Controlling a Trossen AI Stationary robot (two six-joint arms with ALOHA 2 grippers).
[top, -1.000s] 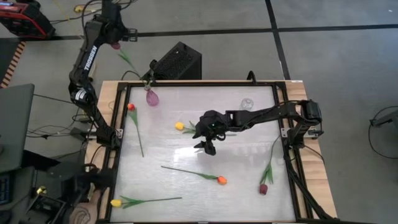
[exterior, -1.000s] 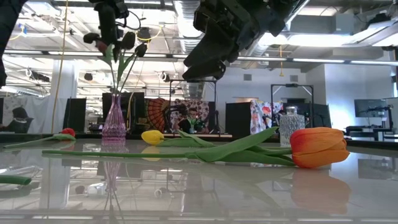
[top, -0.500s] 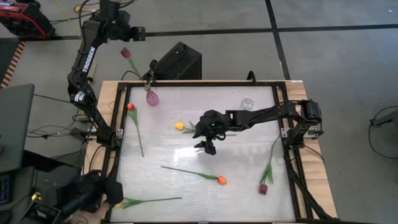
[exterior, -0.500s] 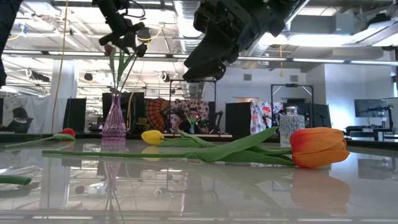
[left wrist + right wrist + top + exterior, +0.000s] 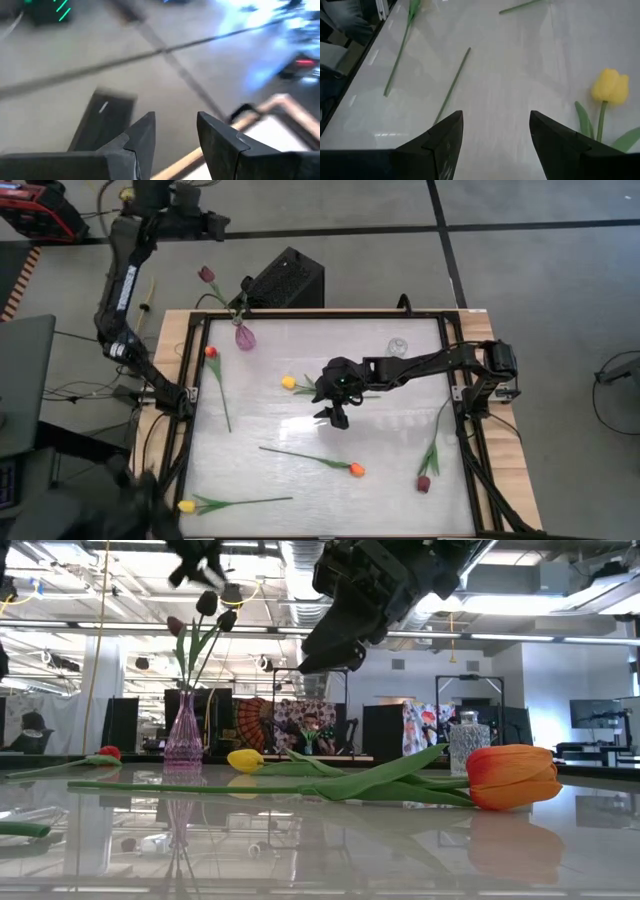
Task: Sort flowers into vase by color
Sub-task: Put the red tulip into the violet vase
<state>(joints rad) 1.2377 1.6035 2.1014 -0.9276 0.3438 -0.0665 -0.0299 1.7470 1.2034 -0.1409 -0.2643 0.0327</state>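
We are logging colours only. The surface (image 5: pixel 330 400) is showing glossy white, framed by black rails (image 5: pixel 466 440) over pale wood. The pink vase (image 5: pixel 244 337) is carrying a maroon tulip (image 5: pixel 206 275) on a green stem. A second maroon tulip (image 5: pixel 423 483) is lying near the right rail. We are seeing two yellow tulips (image 5: pixel 288 382) (image 5: pixel 186 506), one red tulip (image 5: pixel 211 351) and one orange tulip (image 5: pixel 357 470), all green-stemmed. A clear glass vase (image 5: pixel 398 346) is appearing almost colourless. Both pincers, left (image 5: pixel 175 135) and right (image 5: pixel 495 135), are showing matt black.
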